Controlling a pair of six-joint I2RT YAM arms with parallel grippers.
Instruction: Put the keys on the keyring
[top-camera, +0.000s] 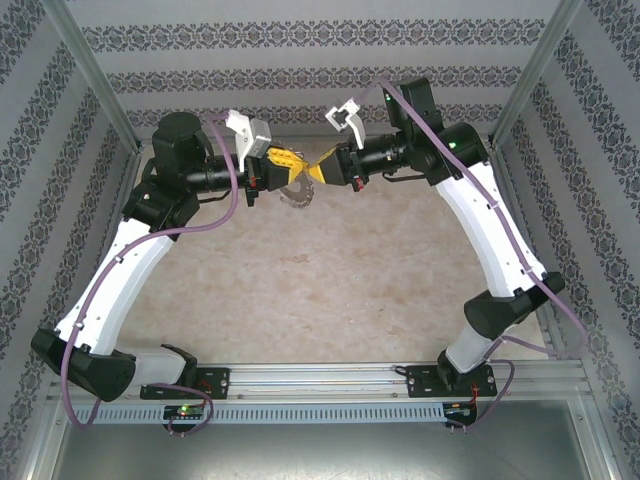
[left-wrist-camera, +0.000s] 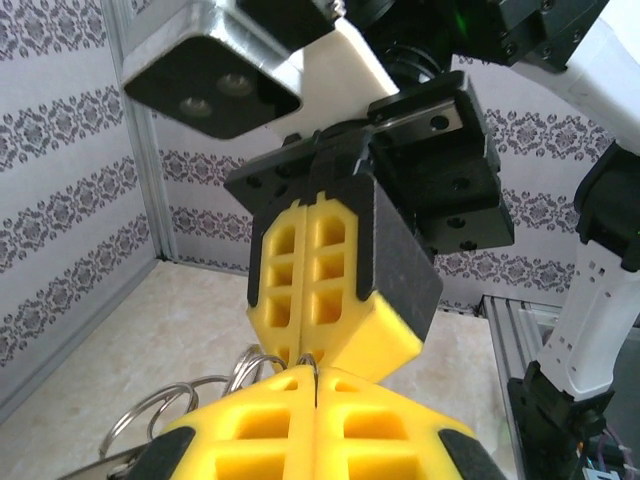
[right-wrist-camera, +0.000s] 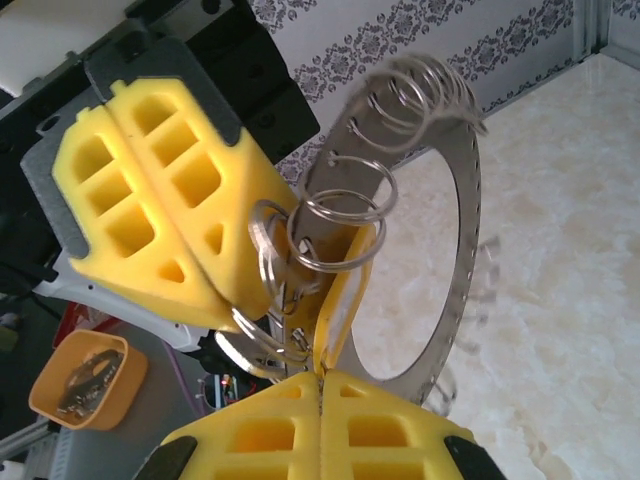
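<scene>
both pincers are pressed fully together and are met tip to tip above the table (top-camera: 330, 290). the left gripper (right-wrist-camera: 225, 275) is clamped on the keyring (right-wrist-camera: 465, 250), apparently by one of the small split rings (right-wrist-camera: 345, 215) strung along it, so that the big grey hoop is hung tilted in the air just beside both sets of yellow fingers. the right gripper (right-wrist-camera: 320, 378) is closed by the left fingertips; what it is closed on, and whether a key is held in it, cannot be made out.

whether the step in hand is the taking hold of the keyring by the right gripper or the threading of a key onto a split ring cannot be told. for either to be done well, the ring should be held steady by the left arm while the right fingers are worked at its edge by small turns of the right wrist, not by pushing. if force is applied sideways, the coil could be sprung out of the left fingers.
</scene>
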